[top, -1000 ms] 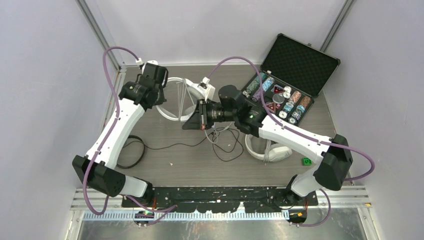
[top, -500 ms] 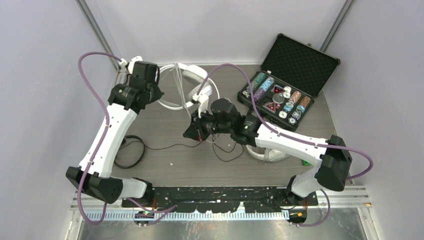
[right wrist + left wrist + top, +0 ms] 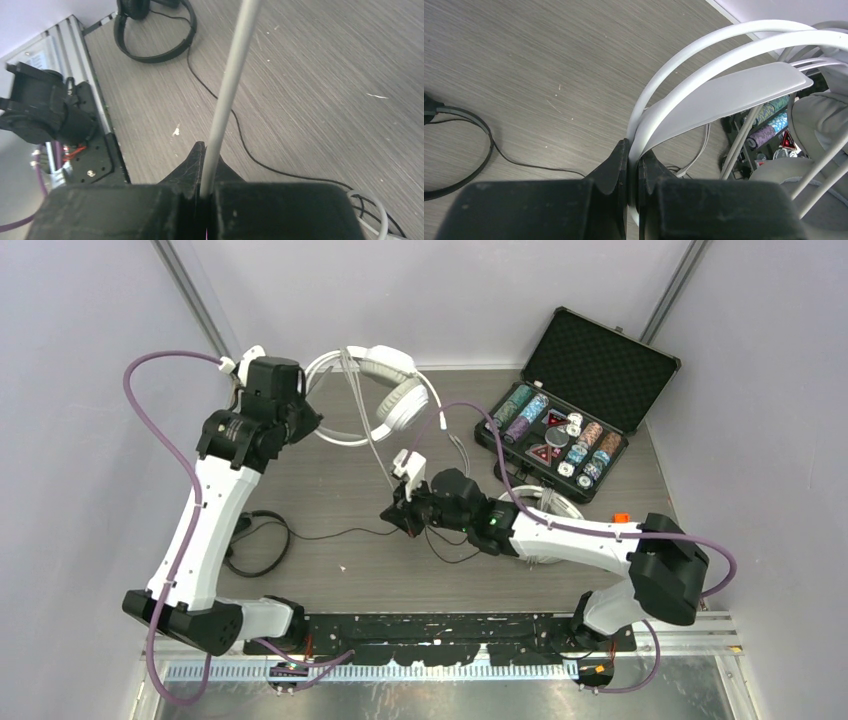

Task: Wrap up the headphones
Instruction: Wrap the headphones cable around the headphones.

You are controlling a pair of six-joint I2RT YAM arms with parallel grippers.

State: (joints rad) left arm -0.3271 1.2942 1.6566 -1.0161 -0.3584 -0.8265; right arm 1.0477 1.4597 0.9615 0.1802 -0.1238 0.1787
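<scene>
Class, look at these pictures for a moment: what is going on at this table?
Two robot arms are handling a white headset. The left gripper is shut on its headband, holding it above the far left of the table. The right gripper pinches the headset's thin white cable, which runs straight up from its fingers. The cable is partly wound. A black headset lies on the table, and an open poker chip case sits far right.

1. The large headset and its cable are finished in white.
2. The smaller headset is coloured black throughout.
3. The table is patterned with grey wood grain.
4. The case is lined in black, and its chips are striped in many colours.
</scene>
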